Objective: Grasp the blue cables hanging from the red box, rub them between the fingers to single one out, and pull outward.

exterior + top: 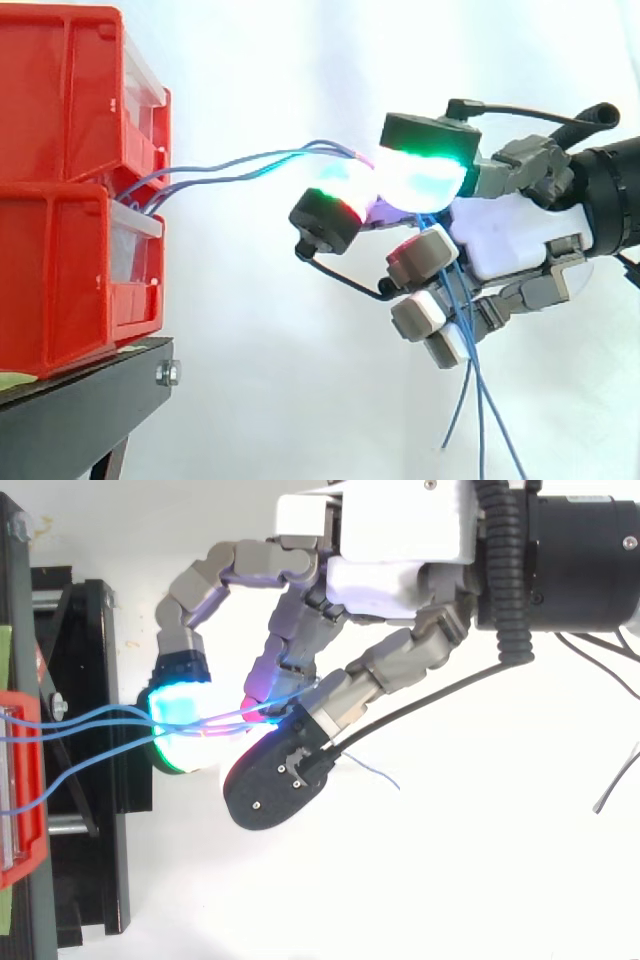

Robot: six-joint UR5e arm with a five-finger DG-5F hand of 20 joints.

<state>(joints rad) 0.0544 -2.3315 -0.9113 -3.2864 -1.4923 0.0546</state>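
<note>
Several thin blue cables [240, 165] run from the gap between the stacked red boxes [70, 190] rightwards to my hand [500, 235]. The hand is off to the right of the boxes, fingers curled, with glowing green and cyan fingertips [425, 170] pinching the cables. In the top view the cables [90, 725] fan out from the box edge [25, 780] and converge at the pinch under the glowing pads [180, 725]. Behind the pinch the loose ends [480, 410] hang down past the lower fingers.
The red boxes sit on a black stand [90, 410] at the left. A white curtain [280, 330] forms the backdrop. Open space lies below and to the right of the hand.
</note>
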